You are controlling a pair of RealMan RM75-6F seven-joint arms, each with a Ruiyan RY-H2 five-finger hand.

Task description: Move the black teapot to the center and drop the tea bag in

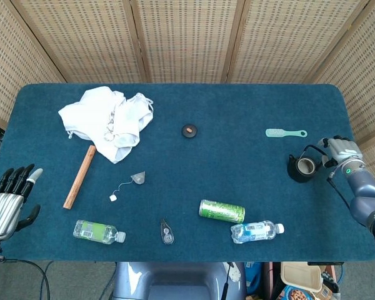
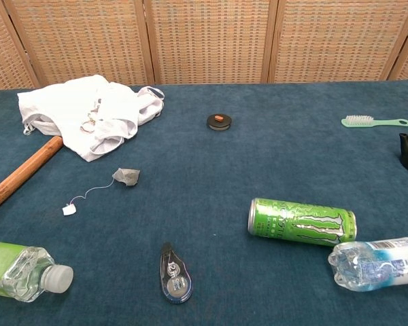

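At about three o'clock on the blue table [image 1: 237, 100], near its right edge, the black teapot [image 1: 300, 167] stands upright with its mouth uncovered. The right hand [image 1: 340, 150] sits just beside it, fingers at the wire handle; whether they actually grip the handle cannot be told from the head view, and the chest view shows only a sliver of the pot at its right border. Around nine o'clock from the table's middle lies the tea bag [image 1: 138, 178], its string trailing toward seven o'clock to a small white tag. Down at eight o'clock, over the table's left edge, the left hand [image 1: 9, 199] hovers with fingers spread and nothing in them. A small black lid [image 1: 189, 130] rests at twelve o'clock, and a green can [image 1: 221, 211] lies on its side at five o'clock.
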